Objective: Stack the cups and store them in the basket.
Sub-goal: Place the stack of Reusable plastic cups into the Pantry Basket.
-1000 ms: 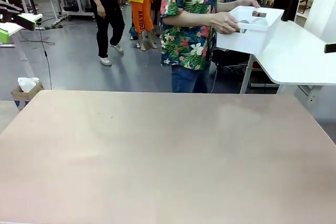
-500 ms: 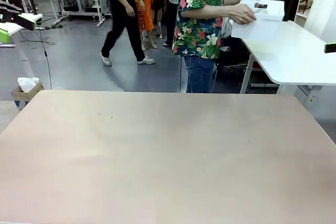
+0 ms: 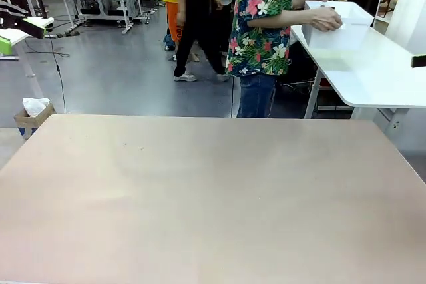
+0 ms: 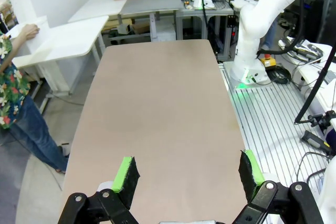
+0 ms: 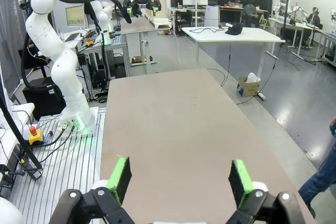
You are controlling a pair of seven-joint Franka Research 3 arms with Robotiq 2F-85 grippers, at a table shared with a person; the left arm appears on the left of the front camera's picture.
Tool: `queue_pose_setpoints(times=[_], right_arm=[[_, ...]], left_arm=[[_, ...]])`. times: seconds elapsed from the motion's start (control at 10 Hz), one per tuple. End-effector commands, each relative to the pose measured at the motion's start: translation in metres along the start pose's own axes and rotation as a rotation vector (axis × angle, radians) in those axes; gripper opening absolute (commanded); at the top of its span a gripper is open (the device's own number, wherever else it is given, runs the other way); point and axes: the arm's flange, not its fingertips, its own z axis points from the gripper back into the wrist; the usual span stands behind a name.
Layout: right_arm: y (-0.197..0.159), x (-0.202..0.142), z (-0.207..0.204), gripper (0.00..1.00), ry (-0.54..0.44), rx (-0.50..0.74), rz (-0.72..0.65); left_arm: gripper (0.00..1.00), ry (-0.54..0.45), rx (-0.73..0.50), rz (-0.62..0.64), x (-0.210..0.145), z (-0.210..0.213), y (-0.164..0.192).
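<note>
Basket carried off the work table (image 3: 213, 191); both grippers idle.

I see the person's hand (image 3: 326, 19) now setting the basket (image 3: 343, 28) on the white side table (image 3: 373, 71) beyond the work table, where a second ago it was held aloft. The cups sit hidden behind its walls. My left gripper (image 4: 188, 174) and right gripper (image 5: 179, 178) hang spread wide above the work table, grasping nothing.

Right black two-finger end effector (image 5: 180, 182) with green pads (image 5: 240, 182), fingers spread wide apart, nothing between them. Beneath: pale pinkish-beige rectangular counter (image 5: 178, 124). Left side: white jointed robot arm (image 5: 55, 51) on a ribbed metal floor plate (image 5: 58, 166).
</note>
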Motion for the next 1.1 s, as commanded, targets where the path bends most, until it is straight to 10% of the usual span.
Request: queue_pose_setpoints(times=[0.0,1.0], right_arm=[[0.003,0.001,-0.0017,1.0,-0.025,-0.004,-0.009],[0.003,0.001,-0.0017,1.0,-0.025,-0.004,-0.009]], left_arm=[[1.0,-0.005,-0.005,0.005,0.0038,0.0001,-0.0014],[1.0,-0.005,-0.005,0.005,0.0038,0.0001,-0.0014]])
